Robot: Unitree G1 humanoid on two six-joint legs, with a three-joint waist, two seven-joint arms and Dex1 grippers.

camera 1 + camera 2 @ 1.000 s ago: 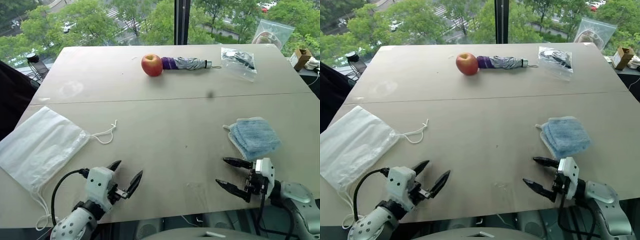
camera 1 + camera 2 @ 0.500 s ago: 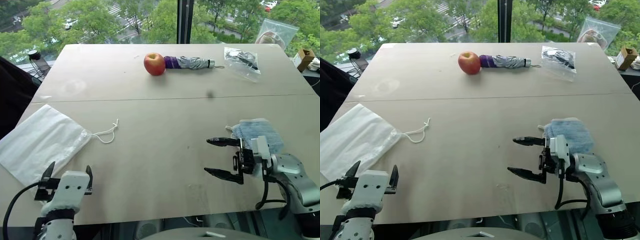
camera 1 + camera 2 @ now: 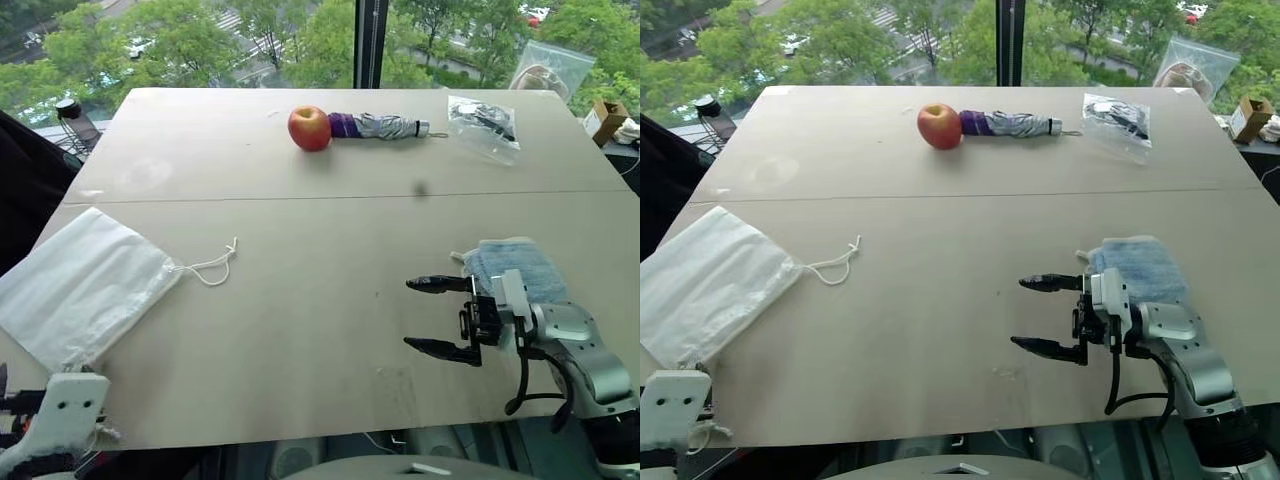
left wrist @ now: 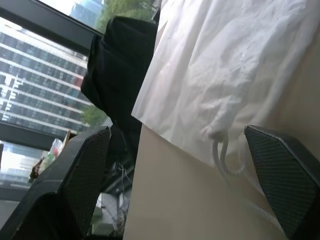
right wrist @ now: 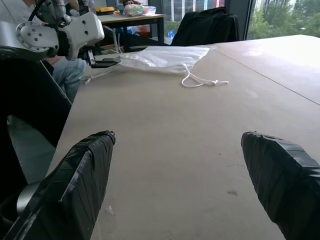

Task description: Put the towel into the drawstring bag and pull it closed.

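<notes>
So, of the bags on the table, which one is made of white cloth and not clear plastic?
The drawstring bag at the table's near left edge: opaque white fabric with a white cord. The zip bag at the far right is clear plastic with dark contents.

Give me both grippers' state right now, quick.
Left gripper: open, empty, at the thin white drawstring bag.
Right gripper: open, empty, beside the small light-blue fluffy towel.

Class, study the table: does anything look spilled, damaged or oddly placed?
Nothing is spilled or damaged. The drawstring bag overhangs the table's left edge, and the towel lies slightly rumpled.
</notes>
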